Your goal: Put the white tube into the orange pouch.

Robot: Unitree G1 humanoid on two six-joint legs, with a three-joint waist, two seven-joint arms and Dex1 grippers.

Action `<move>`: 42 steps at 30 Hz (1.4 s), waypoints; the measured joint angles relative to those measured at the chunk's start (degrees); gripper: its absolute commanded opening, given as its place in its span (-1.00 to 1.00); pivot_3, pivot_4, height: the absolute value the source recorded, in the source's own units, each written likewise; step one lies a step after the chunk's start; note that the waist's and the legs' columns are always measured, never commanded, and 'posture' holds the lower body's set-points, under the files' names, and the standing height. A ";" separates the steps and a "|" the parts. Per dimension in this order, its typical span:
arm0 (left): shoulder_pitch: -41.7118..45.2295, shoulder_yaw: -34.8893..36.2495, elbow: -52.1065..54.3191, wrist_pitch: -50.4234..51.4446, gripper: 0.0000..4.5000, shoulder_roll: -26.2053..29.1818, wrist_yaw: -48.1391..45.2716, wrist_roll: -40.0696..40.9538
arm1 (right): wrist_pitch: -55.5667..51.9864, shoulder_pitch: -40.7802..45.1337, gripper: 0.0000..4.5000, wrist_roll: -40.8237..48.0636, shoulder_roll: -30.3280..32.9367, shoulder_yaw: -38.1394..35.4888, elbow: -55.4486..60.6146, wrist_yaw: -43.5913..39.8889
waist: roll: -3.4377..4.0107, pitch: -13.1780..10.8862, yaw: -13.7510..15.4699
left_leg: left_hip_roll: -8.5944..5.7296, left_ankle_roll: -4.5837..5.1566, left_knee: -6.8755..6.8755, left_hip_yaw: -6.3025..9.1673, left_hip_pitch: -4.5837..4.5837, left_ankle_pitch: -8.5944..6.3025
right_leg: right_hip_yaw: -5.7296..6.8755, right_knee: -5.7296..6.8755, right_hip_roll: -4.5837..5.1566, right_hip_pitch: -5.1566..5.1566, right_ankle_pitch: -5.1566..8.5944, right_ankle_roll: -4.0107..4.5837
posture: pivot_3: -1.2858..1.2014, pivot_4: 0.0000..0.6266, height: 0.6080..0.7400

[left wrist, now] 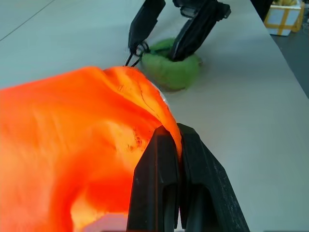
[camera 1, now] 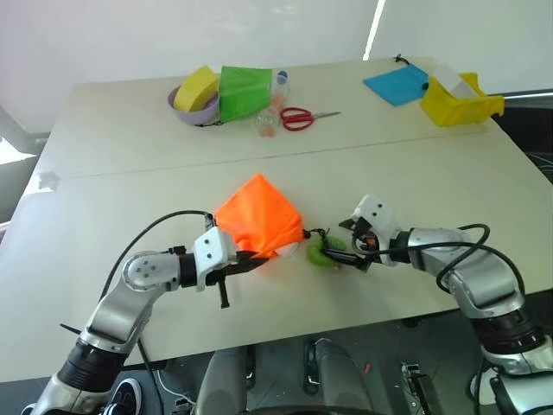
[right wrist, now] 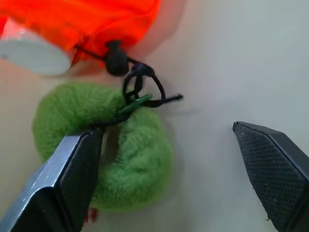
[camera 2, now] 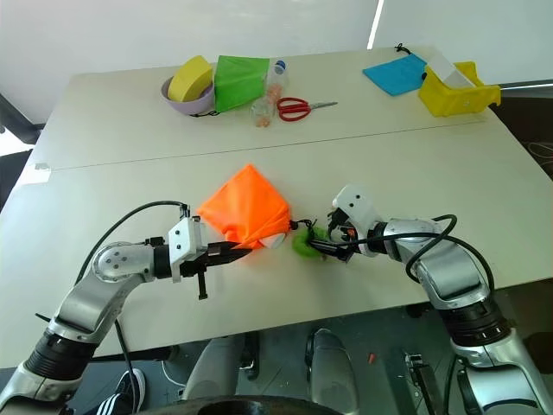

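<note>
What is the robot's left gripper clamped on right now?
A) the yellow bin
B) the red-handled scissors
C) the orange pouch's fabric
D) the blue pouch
C: the left gripper has its black fingers shut on a fold of the orange pouch, holding it up off the table, while the right gripper stands open over the green pompom.

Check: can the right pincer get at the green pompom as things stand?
Probably yes: the right pincer is open right at the green pompom, one finger against it, nothing between.
</note>
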State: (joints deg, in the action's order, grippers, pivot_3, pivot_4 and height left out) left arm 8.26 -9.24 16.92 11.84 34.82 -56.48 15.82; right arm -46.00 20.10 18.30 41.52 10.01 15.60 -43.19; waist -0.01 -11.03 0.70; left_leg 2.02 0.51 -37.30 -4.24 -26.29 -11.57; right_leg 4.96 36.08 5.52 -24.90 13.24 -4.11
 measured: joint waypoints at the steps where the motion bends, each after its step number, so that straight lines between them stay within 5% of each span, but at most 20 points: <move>1: -0.19 0.18 0.00 -0.01 -1.00 0.20 -0.19 0.08 | 0.20 0.00 0.63 -0.12 0.00 0.10 -0.05 0.00 | 0.00 0.00 0.00 | 0.00 0.00 0.00 0.00 0.00 0.00 | 0.00 0.00 0.00 0.00 0.00 0.00 | 0.03 -0.52 1.00; 8: -0.94 1.97 0.00 -0.35 -1.00 2.90 -2.40 1.19 | 0.68 -0.78 -0.97 0.14 2.08 0.23 0.39 -2.62 | 0.00 0.00 0.13 | 0.01 -0.01 -0.03 -0.01 0.02 -0.01 | 0.00 0.01 0.02 0.02 0.00 0.00 | 0.03 -0.52 1.00; 29: -4.44 1.47 1.70 -2.50 -1.00 4.82 -6.50 2.32 | 3.05 -12.91 -0.99 5.28 17.39 -6.47 6.03 -17.44 | -0.05 0.02 0.07 | 0.05 -0.01 -0.01 -0.02 0.02 -0.02 | -0.05 -0.03 0.08 -0.02 0.00 0.00 | 0.03 -0.52 1.00; 40: -4.97 -1.51 -0.02 0.34 -1.00 1.56 -1.48 -0.09 | 7.34 -11.09 -0.99 2.01 16.41 -6.78 1.16 -14.91 | -0.04 0.02 0.07 | 0.10 -0.03 -0.08 -0.05 0.09 -0.03 | -0.05 0.00 0.06 0.00 0.00 0.00 | 0.03 -0.52 1.00; 42: -4.37 -1.21 -1.46 1.06 -0.74 1.17 -1.36 0.22 | 7.63 -10.96 -1.00 1.84 16.11 -6.68 0.93 -14.90 | -0.05 0.02 0.10 | 0.10 -0.02 -0.07 -0.05 0.09 -0.02 | -0.05 0.01 0.06 -0.01 -0.01 0.00 | 0.03 -0.52 1.00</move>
State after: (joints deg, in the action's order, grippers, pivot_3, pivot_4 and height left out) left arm 3.88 -10.45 15.46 12.90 35.99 -57.84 16.04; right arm -38.38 9.14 20.14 57.63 3.33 16.53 -58.09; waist -0.06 -11.02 0.80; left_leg 2.12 0.49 -37.37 -4.29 -26.19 -11.59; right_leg 4.91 36.10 5.58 -24.91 13.24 -4.11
